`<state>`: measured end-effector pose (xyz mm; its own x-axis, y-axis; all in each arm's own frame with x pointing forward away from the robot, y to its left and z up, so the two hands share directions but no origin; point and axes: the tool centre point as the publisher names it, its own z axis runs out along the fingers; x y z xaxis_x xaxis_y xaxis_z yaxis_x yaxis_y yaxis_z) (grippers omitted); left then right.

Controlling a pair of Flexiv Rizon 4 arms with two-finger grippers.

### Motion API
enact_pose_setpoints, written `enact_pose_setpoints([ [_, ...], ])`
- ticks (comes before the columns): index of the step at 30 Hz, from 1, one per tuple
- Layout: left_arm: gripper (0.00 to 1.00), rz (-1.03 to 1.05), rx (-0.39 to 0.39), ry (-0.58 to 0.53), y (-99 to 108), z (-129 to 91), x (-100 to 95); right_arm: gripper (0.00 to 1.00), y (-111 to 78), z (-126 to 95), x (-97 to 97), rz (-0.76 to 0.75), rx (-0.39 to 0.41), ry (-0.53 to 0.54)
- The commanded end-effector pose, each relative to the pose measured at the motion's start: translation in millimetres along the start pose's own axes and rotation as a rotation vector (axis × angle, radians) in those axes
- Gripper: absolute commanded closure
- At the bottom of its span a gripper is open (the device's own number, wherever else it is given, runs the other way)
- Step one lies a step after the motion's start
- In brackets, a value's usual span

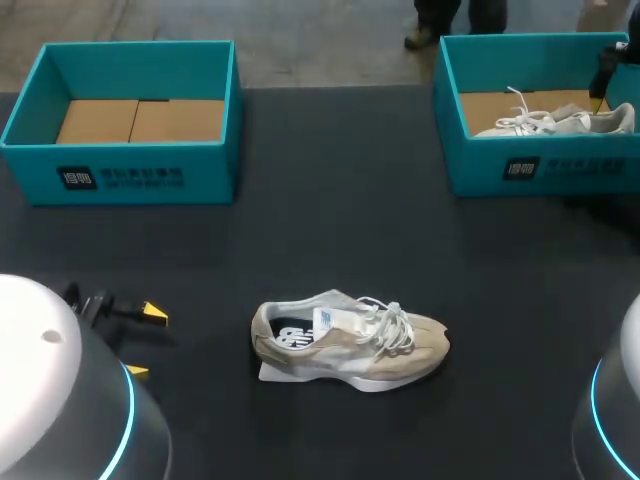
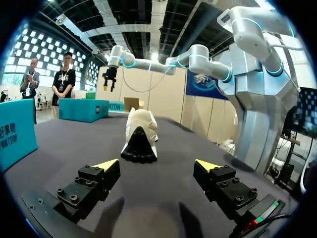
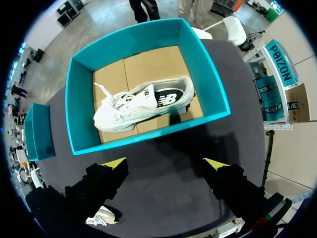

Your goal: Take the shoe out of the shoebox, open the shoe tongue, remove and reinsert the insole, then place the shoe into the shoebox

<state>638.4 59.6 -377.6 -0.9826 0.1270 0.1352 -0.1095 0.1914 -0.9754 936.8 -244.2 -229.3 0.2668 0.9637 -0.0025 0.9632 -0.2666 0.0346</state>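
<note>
Head view: beige shoe (image 1: 350,343) stands on its sole mid-table (image 1: 300,240), unboxed, so the tongue is reachable. Left wrist view: left hand (image 2: 157,166) gapes wide and empty, squared to its heel. Right wrist view: right hand (image 3: 166,163) hovers wide above a white shoe (image 3: 138,109) in its teal shoebox (image 3: 148,134).

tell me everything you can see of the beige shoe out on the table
The beige shoe is a low sneaker with tan suede-looking panels beside paler ones, loose white laces, a white sole and a dark insole showing in the opening. It stands upright on the dark table, toe pointing to the robot's right, heel to its left. Only the table touches it.
</note>
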Motion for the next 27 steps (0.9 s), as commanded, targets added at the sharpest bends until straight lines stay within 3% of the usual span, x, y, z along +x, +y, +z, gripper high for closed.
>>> enact_pose_setpoints([
  [1,0.00,-0.003,-0.030,-0.001,-10.5,1.4,0.8,0.00,-0.9,0.1,0.0,0.002,-0.002,0.001],
  [13,0.00,-0.003,-0.030,-0.001,-10.5,1.4,0.8,0.00,-0.9,0.1,0.0,0.002,-0.002,0.001],
  [16,0.00,-0.090,-0.018,-0.166,-7.4,3.6,-4.6,0.00,-0.9,0.1,0.0,0.002,-0.002,0.001],
  [18,0.00,-0.067,-0.003,-0.200,-7.4,3.0,-2.2,0.00,-0.9,0.1,0.0,0.002,-0.002,0.001],
  [27,0.00,-0.004,0.008,-0.195,-6.8,17.7,-4.3,0.00,-0.9,0.1,0.0,0.002,-0.002,0.001],
])
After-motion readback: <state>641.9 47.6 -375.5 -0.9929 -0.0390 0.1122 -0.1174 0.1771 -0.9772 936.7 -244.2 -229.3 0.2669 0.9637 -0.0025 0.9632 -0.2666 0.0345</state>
